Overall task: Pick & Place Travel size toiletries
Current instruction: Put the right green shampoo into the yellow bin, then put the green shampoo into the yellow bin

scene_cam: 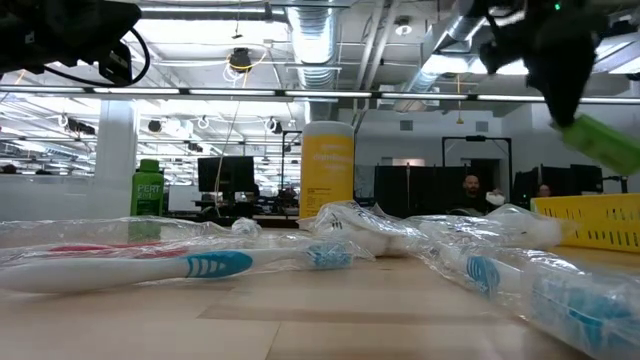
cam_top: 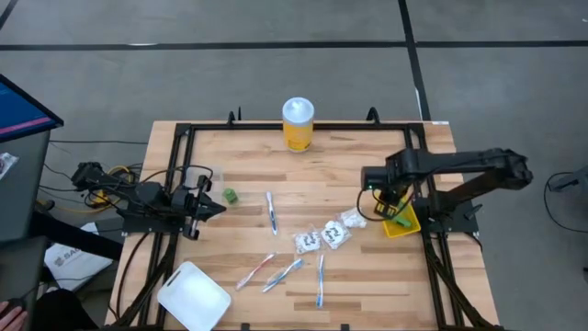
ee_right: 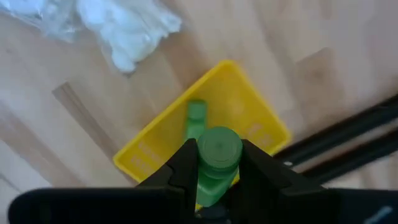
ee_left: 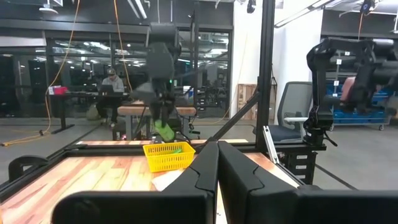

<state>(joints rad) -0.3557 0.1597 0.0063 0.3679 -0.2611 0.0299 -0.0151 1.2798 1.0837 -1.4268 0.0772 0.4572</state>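
Note:
My right gripper hovers over the yellow basket at the table's right side, shut on a small green bottle. A second green piece lies inside the basket. A third green chunk stands on the table just ahead of my left gripper, which is shut and waits at the left edge. Toothbrushes in clear wrap and crinkly white packets lie mid-table. My right gripper pinches the green bottle by its body, one finger on each side, coming from above and pointing down. The bottle's round end sticks out past the fingertips toward the basket. In the low view the bottle is tilted and lifted clear above the basket.
A tall yellow jar with a white lid stands at the far edge. A white board overhangs the near left corner. The packets lie close beside the basket. Black frame rails run along the table's sides. People sit in the room beyond.

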